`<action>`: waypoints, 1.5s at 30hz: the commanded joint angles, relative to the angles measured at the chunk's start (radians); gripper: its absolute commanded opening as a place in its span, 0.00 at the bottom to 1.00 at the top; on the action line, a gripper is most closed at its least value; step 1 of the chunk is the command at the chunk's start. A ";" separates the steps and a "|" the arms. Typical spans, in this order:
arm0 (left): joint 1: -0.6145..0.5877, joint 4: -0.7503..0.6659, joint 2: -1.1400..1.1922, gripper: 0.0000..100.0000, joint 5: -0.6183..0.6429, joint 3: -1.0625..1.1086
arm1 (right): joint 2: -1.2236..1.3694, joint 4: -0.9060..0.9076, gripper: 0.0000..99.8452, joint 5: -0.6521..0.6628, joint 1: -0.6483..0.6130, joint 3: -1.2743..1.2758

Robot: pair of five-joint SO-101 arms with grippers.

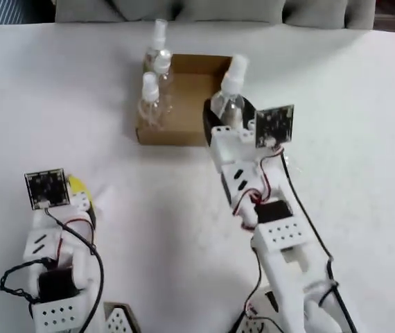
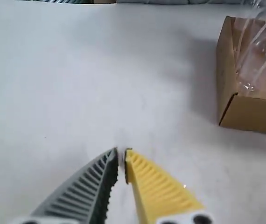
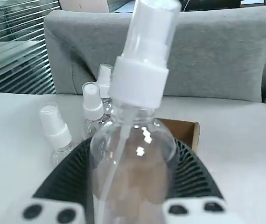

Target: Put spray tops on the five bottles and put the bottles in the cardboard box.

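Right pincer (image 1: 229, 116) grips a bottle (image 3: 133, 161); left pincer (image 2: 122, 156) closed (tips almost touching), low.

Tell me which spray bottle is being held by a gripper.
The bottle at the cardboard box's right side, clamped in the right gripper. The other three bottles stand free along the box's left side.

Seen from above, a cardboard box (image 1: 187, 104) sits on the table (image 1: 59, 90) at 12 o'clock. Along the box's 9 o'clock side stand a near bottle (image 1: 149, 104), a middle bottle (image 1: 162, 69) and a far bottle (image 1: 157, 40) at the rear corner. A fourth bottle (image 1: 231, 94) stands upright at the box's 3 o'clock edge, between the fingers of the right gripper (image 1: 229, 114). The left gripper (image 2: 122, 153) is at 8 o'clock, well apart from the box.
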 commanded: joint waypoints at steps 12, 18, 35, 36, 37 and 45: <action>0.008 0.006 -0.004 0.04 -0.011 0.000 | 0.390 -0.515 0.02 0.074 0.031 -0.100; 0.008 0.006 -0.004 0.04 -0.011 0.000 | 0.631 -0.608 0.02 0.069 0.033 -0.287; 0.008 0.006 -0.002 0.04 -0.011 0.000 | 1.121 -0.615 0.02 0.068 0.051 -0.812; 0.008 0.006 -0.002 0.04 -0.011 0.000 | 1.141 -0.615 0.02 0.068 0.061 -0.838; 0.008 0.006 -0.002 0.04 -0.011 0.000 | 1.161 -0.615 0.02 0.068 0.068 -0.865; 0.010 0.006 -0.002 0.04 -0.011 0.000 | 1.356 -0.615 0.02 0.066 0.091 -1.077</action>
